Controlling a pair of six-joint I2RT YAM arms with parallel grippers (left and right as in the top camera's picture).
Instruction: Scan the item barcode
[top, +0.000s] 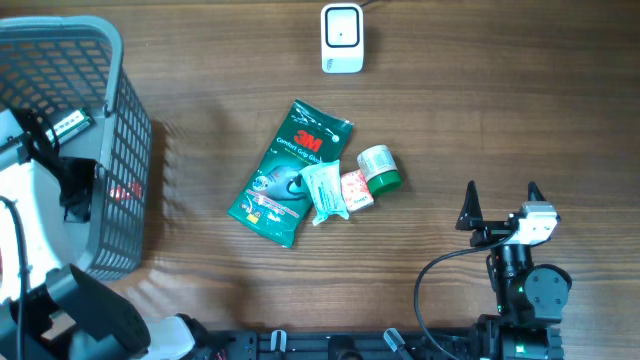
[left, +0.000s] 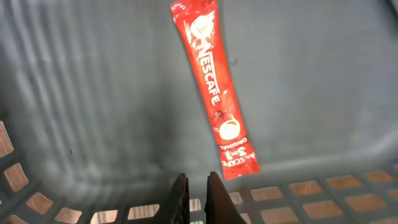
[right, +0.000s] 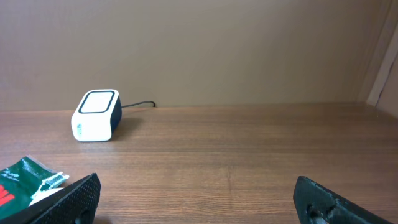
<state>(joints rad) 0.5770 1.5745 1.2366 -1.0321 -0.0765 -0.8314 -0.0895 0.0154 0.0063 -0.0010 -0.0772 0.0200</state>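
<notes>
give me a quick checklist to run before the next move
1. Left gripper empty: ok, shut on nothing inside the grey plastic basket.
2. Red Nescafe stick sachet in the basket: ok, lying flat on its floor.
3. Right gripper ready: ok, open and empty, apart from the items.
4. White box-shaped barcode scanner unobstructed: ok.
5. Green 3M packet free to pick: not ok, a white sachet lies partly on it.
6. Barcode on the packet visible: cannot tell.
</notes>
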